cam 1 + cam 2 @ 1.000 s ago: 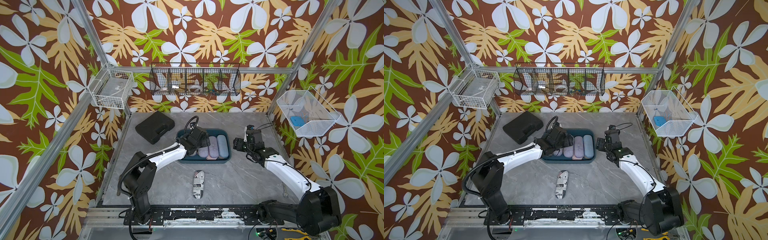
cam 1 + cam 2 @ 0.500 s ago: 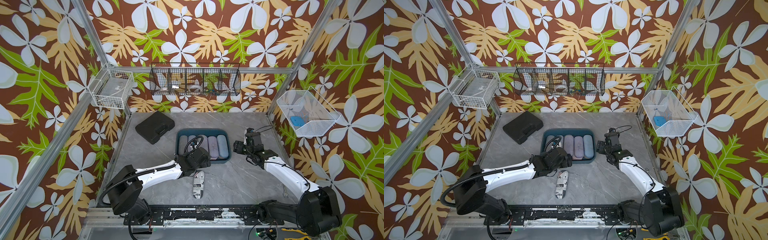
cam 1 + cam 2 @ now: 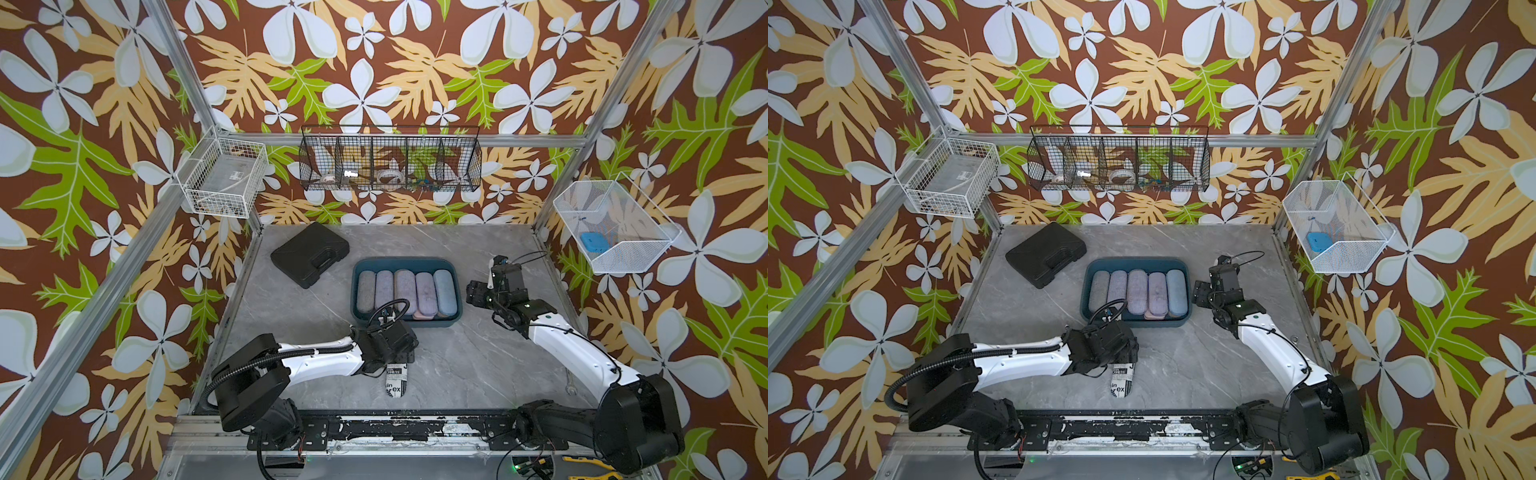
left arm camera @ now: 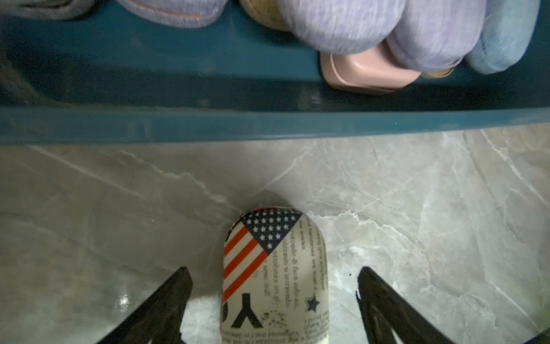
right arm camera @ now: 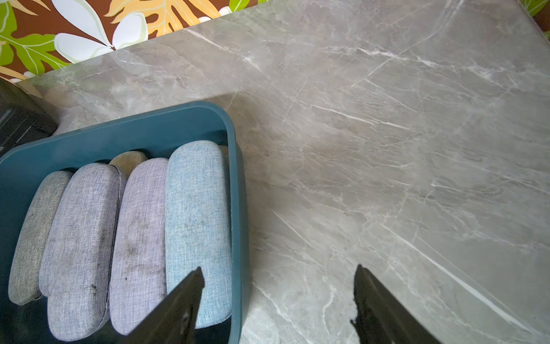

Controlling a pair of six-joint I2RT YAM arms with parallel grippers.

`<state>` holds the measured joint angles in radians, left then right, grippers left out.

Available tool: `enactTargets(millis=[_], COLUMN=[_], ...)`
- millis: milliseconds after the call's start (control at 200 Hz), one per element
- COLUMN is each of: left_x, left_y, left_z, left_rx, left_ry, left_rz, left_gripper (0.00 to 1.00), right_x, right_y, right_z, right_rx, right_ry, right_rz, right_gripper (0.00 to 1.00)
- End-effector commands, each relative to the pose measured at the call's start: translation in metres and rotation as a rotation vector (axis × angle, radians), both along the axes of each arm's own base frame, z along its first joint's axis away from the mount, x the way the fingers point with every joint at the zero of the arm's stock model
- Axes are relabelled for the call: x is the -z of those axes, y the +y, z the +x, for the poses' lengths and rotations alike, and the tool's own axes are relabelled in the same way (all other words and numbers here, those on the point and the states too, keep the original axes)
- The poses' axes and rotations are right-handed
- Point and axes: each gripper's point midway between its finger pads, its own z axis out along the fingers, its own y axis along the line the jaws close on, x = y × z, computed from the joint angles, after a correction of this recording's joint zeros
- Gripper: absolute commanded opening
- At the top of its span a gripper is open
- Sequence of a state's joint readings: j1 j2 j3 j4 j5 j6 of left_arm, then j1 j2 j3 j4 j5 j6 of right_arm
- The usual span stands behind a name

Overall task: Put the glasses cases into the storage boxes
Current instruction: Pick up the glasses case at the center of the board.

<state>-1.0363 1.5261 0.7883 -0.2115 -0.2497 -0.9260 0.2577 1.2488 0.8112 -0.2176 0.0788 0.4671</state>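
- On the marble table [image 3: 457, 361], in front of the teal storage tub [image 3: 405, 262], the newspaper-print glasses case [image 3: 394, 384] is lying flat. Its flag end is pointing at the tub's near wall.
- Your left gripper [image 4: 273, 269] is straddling that case with its jaws spread. Gaps are showing on both sides, probably so that closing pinches its narrow width.
- Five fabric cases [image 3: 405, 291] are filling the tub's top layer, so this one is likely going on top.
- Your right gripper [image 5: 279, 268] is hovering open and empty beside the tub, seemingly giving the left arm room.
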Motion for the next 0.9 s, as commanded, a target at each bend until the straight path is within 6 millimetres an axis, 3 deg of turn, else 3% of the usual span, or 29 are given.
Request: enactTargets(millis=[0, 516, 726, 896], left_x=[0.006, 0.026, 0.029, 0.029], left_y=[-0.006, -0.010, -0.011, -0.009], left_z=[-0.009, -0.027, -0.029, -0.030], left_rx=[0.024, 0.070, 0.070, 0.065], left_ry=[0.031, 0.090, 0.090, 0.092], left_rz=[-0.021, 0.010, 0.027, 0.031], left_gripper=[0.89, 0.85, 0.72, 0.68], right_x=[-0.001, 0.001, 0.001, 0.002], right_y=[-0.001, -0.001, -0.001, -0.001], right_z=[0.000, -0.003, -0.003, -0.004], right_rx=[0.008, 0.007, 0.008, 0.008], right_ry=[-0.010, -0.008, -0.008, -0.004], right_rz=[-0.002, 0.004, 0.009, 0.004], right_gripper=[0.79, 0.79, 0.79, 0.79])
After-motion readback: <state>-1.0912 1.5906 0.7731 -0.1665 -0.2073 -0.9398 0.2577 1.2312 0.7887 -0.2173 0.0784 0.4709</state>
